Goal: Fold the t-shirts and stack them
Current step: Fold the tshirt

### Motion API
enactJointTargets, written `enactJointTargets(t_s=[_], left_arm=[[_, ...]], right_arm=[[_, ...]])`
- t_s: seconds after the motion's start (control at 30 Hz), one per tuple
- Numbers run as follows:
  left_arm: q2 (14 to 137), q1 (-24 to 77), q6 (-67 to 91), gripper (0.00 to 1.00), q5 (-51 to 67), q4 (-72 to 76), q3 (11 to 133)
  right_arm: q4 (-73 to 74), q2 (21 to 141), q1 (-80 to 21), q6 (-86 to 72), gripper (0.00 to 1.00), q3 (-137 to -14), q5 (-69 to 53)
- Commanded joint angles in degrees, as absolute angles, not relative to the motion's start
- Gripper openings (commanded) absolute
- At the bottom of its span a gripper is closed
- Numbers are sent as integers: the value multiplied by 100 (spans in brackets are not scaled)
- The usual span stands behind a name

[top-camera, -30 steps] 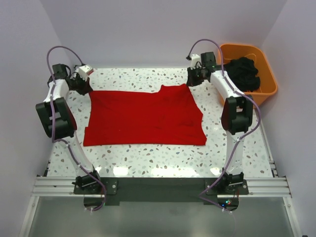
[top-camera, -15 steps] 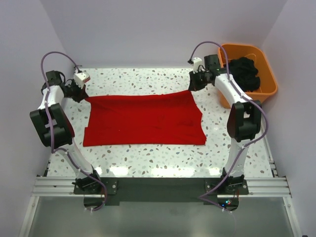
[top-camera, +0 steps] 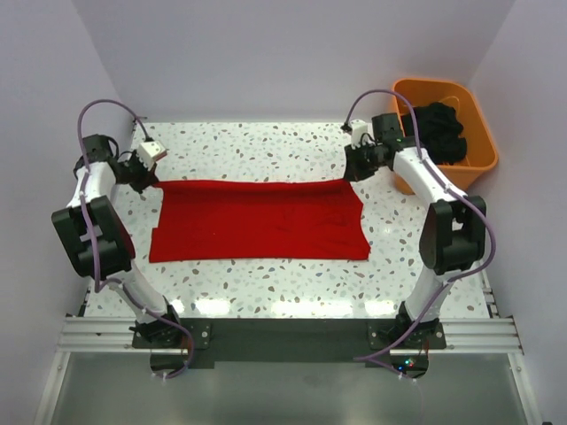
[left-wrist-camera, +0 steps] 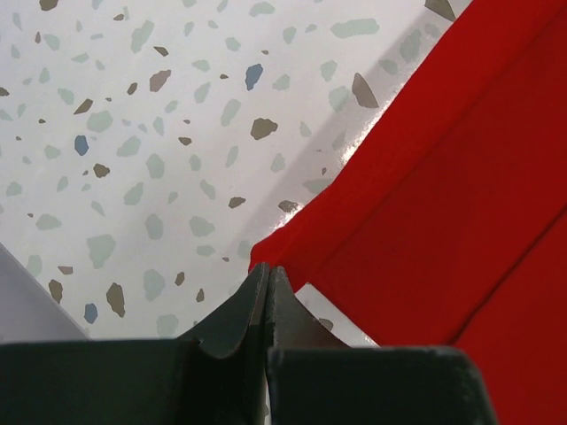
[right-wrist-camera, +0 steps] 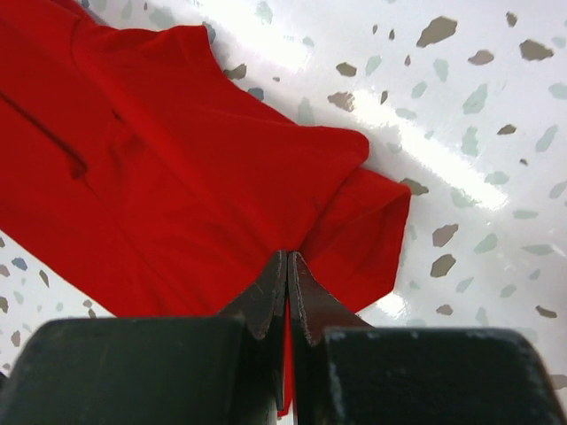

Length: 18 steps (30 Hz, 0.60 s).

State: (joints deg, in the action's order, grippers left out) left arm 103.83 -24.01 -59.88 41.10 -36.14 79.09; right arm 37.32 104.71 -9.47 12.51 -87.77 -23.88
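Note:
A bright red t-shirt [top-camera: 259, 220] lies spread across the middle of the speckled table. My left gripper [top-camera: 152, 178] is shut on its far left corner; the left wrist view shows red cloth [left-wrist-camera: 416, 186] pinched at my closed tips [left-wrist-camera: 267, 270]. My right gripper [top-camera: 353, 174] is shut on the far right corner; the right wrist view shows the cloth [right-wrist-camera: 177, 150] caught between my closed tips [right-wrist-camera: 287, 257], with a folded sleeve [right-wrist-camera: 359, 235] beside them. The far edge is stretched straight between the two grippers.
An orange plastic tub [top-camera: 478, 164] stands at the back right, on the table, with dark cloth [top-camera: 438, 131] inside. White walls close in the left, back and right. Bare speckled table [top-camera: 266, 146] lies behind the shirt and along the front.
Both grippers have moved toward the near side with the shirt's far edge. The raised bump near the right gripper has flattened and the far edge now runs straight.

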Motion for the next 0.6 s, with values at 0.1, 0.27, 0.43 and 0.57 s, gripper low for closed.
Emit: enactJointTargets(t_s=[0.1,0.27,0.43,0.57], left_arm=[[9906,-2522,-6995,0,3868,-4033,7559],[9756,-2522,-7426,0,3595,-3990,7137],[9843,-2523,-7524,0,3288,-3832,6768],[9966,-2496,-7409,0,3112,-3577,6575]], right_arm=[[3841,9923,-1011,1371,0,-8342,-2549],[3841,9817,-1116,1433,0,-7981,-2523],[3797,9923,-1301,1459,0,-7673,-2435],[3700,10221,-1380,1389,0,-7620,-2224]])
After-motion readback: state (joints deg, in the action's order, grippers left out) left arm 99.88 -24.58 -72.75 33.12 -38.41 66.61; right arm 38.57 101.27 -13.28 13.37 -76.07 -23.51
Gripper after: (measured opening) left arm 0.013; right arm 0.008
